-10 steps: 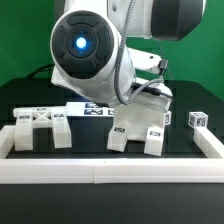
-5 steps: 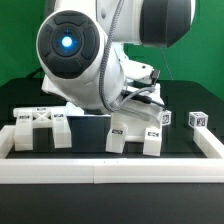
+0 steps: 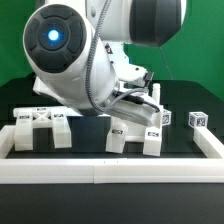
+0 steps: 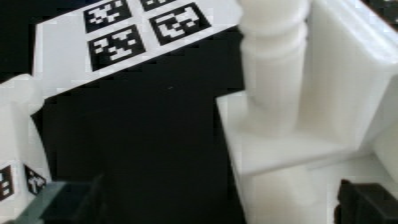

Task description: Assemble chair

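Observation:
In the exterior view a chunky white chair part (image 3: 137, 135) with small tags stands on two stubby legs at centre right. A white slotted seat block (image 3: 40, 129) lies at the exterior view's left. My gripper (image 3: 149, 102) hangs just over the centre-right part, mostly hidden by the arm. In the wrist view a flat white plate with several tags (image 4: 139, 32) lies beside a white turned post (image 4: 281, 55) on a white block (image 4: 302, 150). The gripper (image 4: 210, 205) is open, its dark fingertips (image 4: 54, 205) far apart. The white block sits close to one finger.
A small white tagged cube (image 3: 198, 119) stands at the exterior view's far right. The long white border rail (image 3: 110, 171) runs along the front edge of the black table. The arm's big white body (image 3: 65, 50) hides the table's middle and back.
The arm's body has swung toward the exterior view's left and nearer the camera. The wrist has come down closer over the centre-right part. The centre-right part has shifted slightly left.

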### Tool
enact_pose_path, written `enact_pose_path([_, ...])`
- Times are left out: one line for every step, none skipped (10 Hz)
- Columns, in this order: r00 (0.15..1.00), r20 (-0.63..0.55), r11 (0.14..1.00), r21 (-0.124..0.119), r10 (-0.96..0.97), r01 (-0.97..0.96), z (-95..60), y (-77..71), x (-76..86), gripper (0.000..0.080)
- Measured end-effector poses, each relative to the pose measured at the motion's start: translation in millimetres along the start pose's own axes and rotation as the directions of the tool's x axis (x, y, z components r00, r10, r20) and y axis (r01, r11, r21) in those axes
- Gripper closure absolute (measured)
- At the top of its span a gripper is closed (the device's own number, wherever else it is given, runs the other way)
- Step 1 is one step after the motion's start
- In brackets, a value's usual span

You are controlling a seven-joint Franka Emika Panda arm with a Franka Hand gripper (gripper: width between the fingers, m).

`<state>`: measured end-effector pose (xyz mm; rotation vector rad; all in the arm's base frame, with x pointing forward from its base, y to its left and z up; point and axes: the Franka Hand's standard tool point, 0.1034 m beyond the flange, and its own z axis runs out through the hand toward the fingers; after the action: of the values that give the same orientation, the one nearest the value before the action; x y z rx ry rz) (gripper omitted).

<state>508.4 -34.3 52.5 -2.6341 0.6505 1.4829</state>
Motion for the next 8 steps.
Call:
enact_pose_path([1.000,-0.024,1.000,0.005,0.000,0.000,-1.9,-1.3,3.0,0.0151])
enact_pose_path([1.000,-0.029,1.000,0.006,0.000,0.000,-2.5,-1.2,3.7,0.0151])
enact_pose_path([0.998,-0.065,1.000,0.012,-0.001,0.002,-6.1,-3.4,7.9,0.0151])
enact_pose_path([0.990,-0.142,1.000,0.022,-0.004,0.008,-12.3,-7.7,13.8,0.0151])
enact_pose_path([0.971,-0.240,1.000,0.025,-0.010,0.017,-17.8,-11.4,16.1,0.0151])
enact_pose_path([0.952,-0.304,0.999,0.033,-0.014,0.025,-20.3,-13.0,14.8,0.0151])
enact_pose_path([0.935,-0.354,0.999,0.028,-0.017,0.029,-25.0,-13.0,16.4,0.0151])
enact_pose_path([0.900,-0.436,0.999,0.027,-0.027,0.044,-34.7,-16.8,20.1,0.0151])
